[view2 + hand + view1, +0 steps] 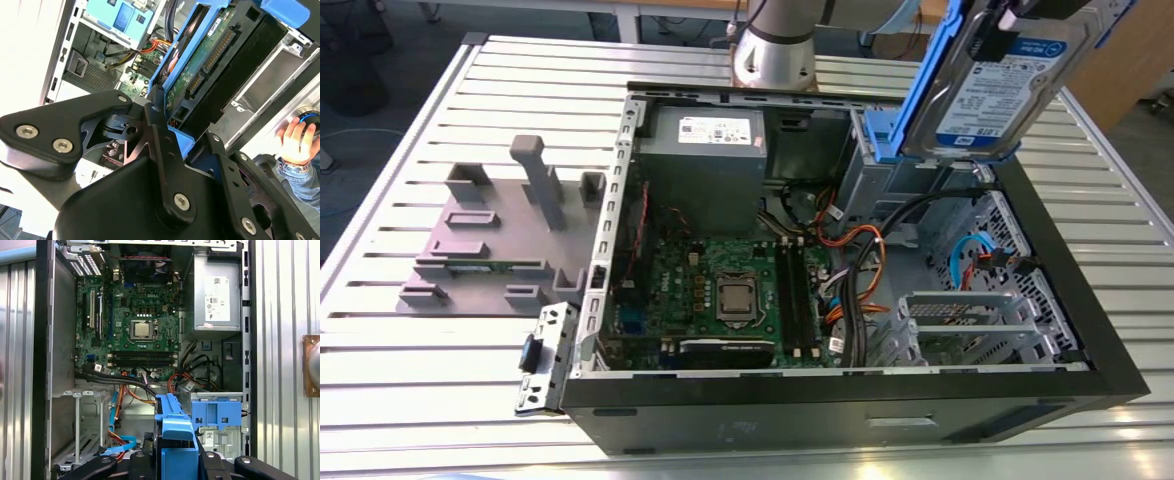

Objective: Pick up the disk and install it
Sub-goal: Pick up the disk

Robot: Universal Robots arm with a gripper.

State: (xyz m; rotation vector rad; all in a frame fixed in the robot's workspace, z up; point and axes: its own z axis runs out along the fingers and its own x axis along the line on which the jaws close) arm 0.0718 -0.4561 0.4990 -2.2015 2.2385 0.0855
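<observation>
A slatted metal table (400,350) carries an open computer case (854,410), lying on its side with its inside facing up. Beside the case, on the exterior view's left, sits a grey fixture block (494,240). Inside the case, the power supply (707,150) fills one far corner, and the motherboard (720,280) lies on the floor next to it.

The disk (1001,90) is off the table and in the air above the case, over the drive-bay corner next to the power supply. It hangs tilted, with its label towards the exterior camera. In the first wrist view its blue bracket (172,440) hangs over the case floor, near a small blue latch piece (216,414) on the bay.

The gripper (186,142) has its black fingers (159,135) closed narrowly on the disk's two flat faces, with the drive clamped between them.

The disk is probably dense and rigid, so it should not sag in the grip. Its bare circuit board and connector edge look fragile, and the plastic bracket may flex or slip under a hard squeeze. The bracket's sides look like the sound place to hold it.

A person's hand (299,140) rests outside the case.
</observation>
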